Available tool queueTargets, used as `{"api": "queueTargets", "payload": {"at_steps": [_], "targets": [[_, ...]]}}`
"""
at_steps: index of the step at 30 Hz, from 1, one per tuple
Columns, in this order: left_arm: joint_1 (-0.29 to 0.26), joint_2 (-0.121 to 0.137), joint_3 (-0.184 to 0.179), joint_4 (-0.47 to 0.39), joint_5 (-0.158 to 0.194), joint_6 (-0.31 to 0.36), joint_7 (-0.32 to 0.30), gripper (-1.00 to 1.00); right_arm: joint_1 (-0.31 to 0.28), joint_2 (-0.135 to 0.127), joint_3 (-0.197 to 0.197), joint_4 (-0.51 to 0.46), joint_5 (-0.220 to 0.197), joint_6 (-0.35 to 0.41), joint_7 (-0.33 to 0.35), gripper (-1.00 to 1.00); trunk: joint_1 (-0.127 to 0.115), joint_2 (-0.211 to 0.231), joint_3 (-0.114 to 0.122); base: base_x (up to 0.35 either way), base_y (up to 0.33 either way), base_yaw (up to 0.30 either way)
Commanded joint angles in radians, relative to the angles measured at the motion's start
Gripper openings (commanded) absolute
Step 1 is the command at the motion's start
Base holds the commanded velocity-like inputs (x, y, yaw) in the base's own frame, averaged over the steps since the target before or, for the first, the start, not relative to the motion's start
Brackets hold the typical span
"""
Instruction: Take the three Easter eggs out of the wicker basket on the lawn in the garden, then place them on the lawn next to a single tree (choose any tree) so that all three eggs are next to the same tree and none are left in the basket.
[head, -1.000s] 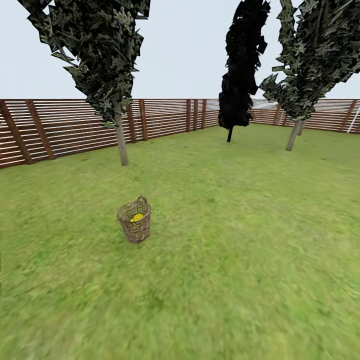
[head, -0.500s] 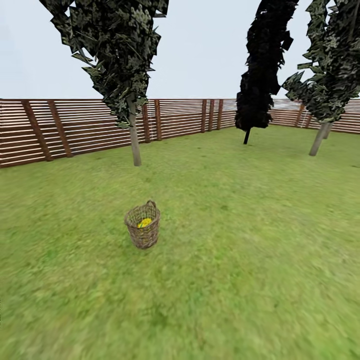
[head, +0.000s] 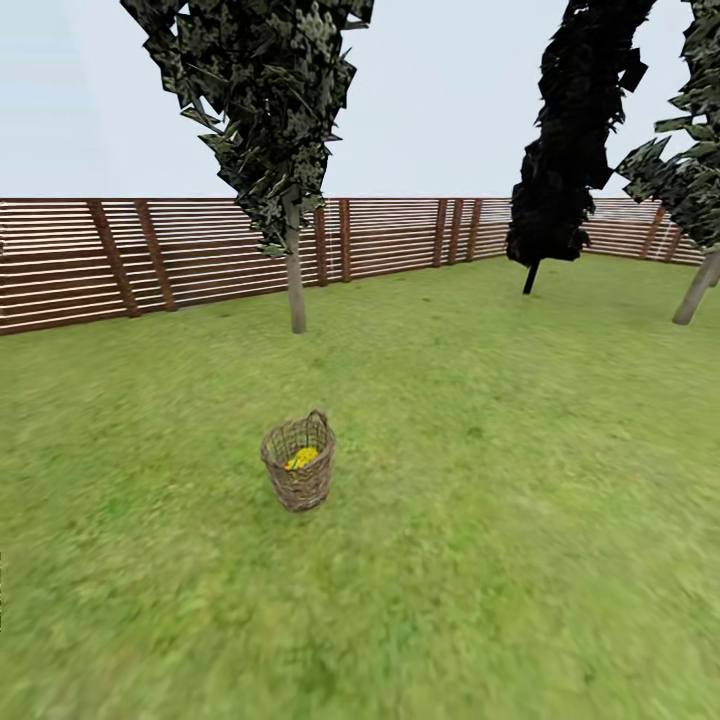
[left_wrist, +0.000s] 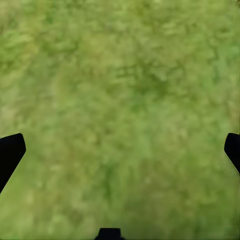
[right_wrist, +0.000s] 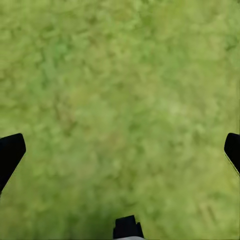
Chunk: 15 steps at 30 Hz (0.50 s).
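Fence (head: 100, 260) running along the left, tree (head: 296, 280) standing behind the basket (head: 299, 470) sitting mid-lawn (head: 500, 500), eggs (head: 301, 458) lying inside, left gripper (left_wrist: 120, 150) and right gripper (right_wrist: 120, 150) hanging over grass, jaws spread wide apart

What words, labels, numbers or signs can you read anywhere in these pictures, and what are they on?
None: no readable text in any view.
The basket is plain woven twigs with no tag.
The yellow eggs inside it are too small to make out any marking.
The fence is bare wooden slats, no sign or number.
The tree trunk and grass carry nothing written.
The left end effector and right end effector show dark unmarked fingertips over grass.
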<state>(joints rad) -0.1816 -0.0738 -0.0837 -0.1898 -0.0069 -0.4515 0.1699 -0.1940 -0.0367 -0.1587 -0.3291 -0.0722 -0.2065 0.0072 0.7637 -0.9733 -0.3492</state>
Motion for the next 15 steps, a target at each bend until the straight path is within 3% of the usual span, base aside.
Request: {"api": "queueTargets", "payload": {"at_steps": [1, 15], "targets": [[-0.001, 0.000, -0.008, 0.001, -0.001, -0.003, 0.010, 1.00, -0.001, 0.000, 0.001, 0.001, -0.008, -0.004, 0.001, 1.00, 0.001, -0.001, -0.001, 0.330, -0.165, 0.192], [-0.001, 0.004, -0.008, 0.001, -0.002, -0.003, 0.012, 1.00, -0.001, 0.000, 0.001, 0.004, -0.007, -0.004, -0.001, 1.00, 0.001, -0.001, -0.001, 0.330, -0.165, 0.188]]}}
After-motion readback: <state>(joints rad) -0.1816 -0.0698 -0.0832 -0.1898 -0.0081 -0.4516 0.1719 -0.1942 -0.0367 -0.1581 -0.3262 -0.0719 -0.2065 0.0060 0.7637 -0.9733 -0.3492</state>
